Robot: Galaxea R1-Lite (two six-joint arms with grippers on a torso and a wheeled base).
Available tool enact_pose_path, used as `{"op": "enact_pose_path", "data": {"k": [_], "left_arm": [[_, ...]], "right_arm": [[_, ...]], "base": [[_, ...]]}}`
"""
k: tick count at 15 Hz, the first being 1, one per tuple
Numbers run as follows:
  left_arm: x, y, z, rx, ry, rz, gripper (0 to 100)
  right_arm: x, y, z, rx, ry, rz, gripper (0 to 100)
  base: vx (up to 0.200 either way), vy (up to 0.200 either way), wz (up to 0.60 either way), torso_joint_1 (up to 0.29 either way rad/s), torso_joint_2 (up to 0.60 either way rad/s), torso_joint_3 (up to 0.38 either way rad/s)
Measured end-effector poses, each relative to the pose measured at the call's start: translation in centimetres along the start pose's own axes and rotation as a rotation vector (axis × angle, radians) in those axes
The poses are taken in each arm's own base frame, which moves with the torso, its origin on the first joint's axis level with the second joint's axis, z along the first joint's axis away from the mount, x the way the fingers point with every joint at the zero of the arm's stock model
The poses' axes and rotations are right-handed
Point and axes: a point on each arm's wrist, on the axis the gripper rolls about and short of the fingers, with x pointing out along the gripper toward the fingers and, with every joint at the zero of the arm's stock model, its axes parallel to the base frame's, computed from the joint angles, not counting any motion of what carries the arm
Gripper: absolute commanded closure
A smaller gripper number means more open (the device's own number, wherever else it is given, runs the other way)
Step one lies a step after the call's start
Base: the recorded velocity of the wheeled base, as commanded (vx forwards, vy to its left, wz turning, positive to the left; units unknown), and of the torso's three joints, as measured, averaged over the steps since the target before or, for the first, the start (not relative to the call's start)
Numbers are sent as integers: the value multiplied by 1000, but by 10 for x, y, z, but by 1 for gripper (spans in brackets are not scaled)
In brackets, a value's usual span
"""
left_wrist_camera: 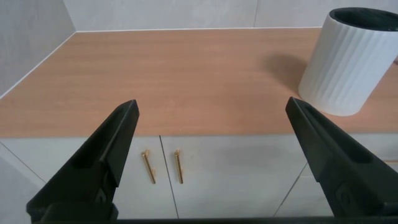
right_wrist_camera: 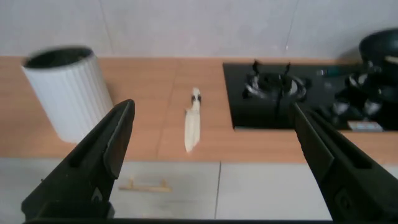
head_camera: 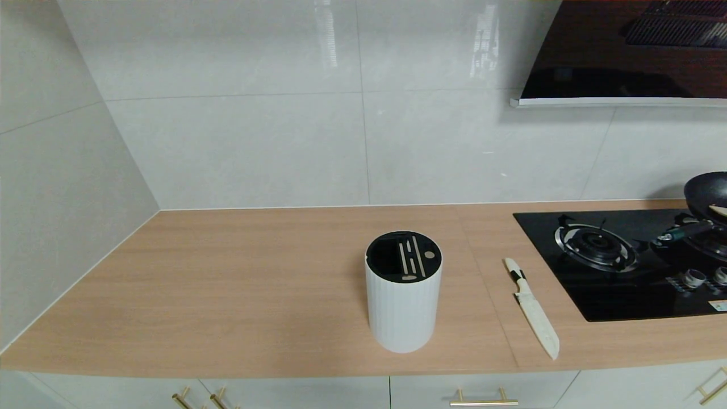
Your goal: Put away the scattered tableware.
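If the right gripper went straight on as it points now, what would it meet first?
Likely the knife on the countertop, lying nearly centred between the open right gripper's fingers; depth is unclear, so the counter's front edge could come first.

Pan, countertop's right end: cut off at picture edge. Holder top cropped, left wrist view. Knife blurred, right wrist view.

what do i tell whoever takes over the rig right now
Left gripper: open, holding nothing, off the counter's front edge near the white knife holder.
Right gripper: open, holding nothing, facing the knife.
Knife lies flat on the countertop between holder and stove, apart from both, blade tip toward the front edge.
Done: nothing yet. Left: pick up the knife, probably with the right gripper, and slot it into the holder.
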Motion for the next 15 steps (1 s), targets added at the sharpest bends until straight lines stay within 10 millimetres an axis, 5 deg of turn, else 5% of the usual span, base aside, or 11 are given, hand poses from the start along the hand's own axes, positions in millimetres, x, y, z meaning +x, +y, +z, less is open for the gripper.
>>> {"op": "enact_pose_path", "data": {"k": [4,9,15], "left_arm": [[0,0,0,0,0,0,0],[0,0,0,-1,0,0,0],[0,0,0,-1,0,-1,0]], "right_arm": [[38,-1,28,5,178,20,0],[142,1,43,14,467,35,0],[267,14,-15,11,658,46,0]], "base": [[0,0,0,0,0,0],[0,0,0,0,0,0],[0,0,0,0,0,0]]}}
